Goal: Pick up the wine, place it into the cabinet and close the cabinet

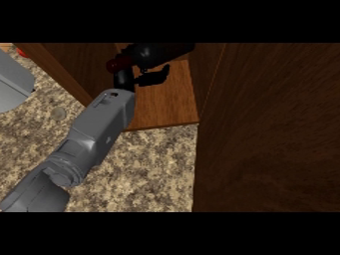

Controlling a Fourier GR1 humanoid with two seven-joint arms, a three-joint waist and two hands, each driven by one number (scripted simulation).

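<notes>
Your left robot hand is inside the brown wooden cabinet, fingers curled around the dark wine bottle, above the speckled table.

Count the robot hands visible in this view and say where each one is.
1. The left hand reaches into the open cabinet at the top centre, over its wooden shelf, next to the dark wine. The right hand is out of view, possibly behind the cabinet door.

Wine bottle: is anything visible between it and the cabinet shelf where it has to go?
Nothing visible. The left hand already has the wine bottle over the cabinet shelf, between the open doors.
</notes>
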